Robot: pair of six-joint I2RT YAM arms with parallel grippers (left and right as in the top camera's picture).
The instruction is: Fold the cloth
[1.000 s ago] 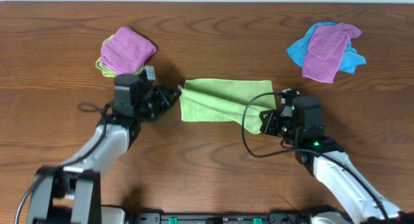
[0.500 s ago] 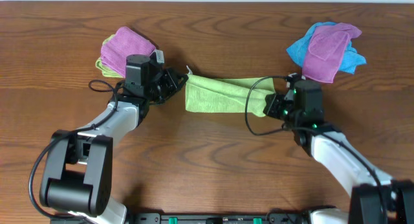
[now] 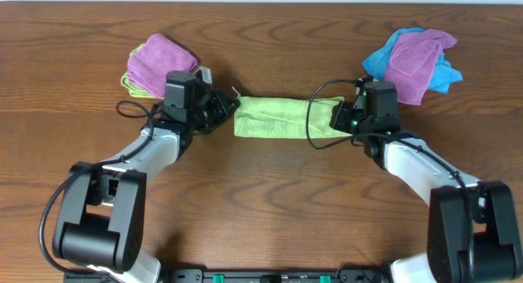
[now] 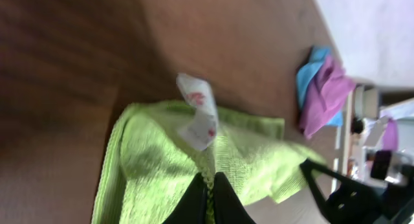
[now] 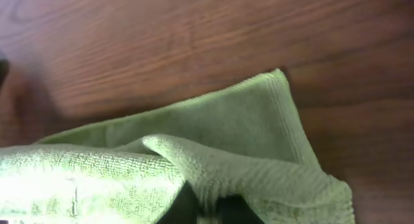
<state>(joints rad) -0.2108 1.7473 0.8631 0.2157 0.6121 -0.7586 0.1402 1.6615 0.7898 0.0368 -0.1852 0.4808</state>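
Purple cloth [image 3: 160, 60] sits a bit behind the left gripper [image 3: 230, 105], which is clamped tight on the left edge of the cloth [image 3: 278, 118], with the white tag [image 4: 199, 117] just past its fingertips. The cloth lies as a narrow folded strip between both sets of fingers. The right gripper [image 3: 337, 118] has a fold between nearly closed fingers, and I can't tell if it's actually pinching.

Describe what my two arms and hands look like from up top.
Both arms match: pale grey links between black joint housings. The left hand and right hand are black with slim dark fingers. A thin black cable loops out beside each wrist, and a small green light glows on the right arm.
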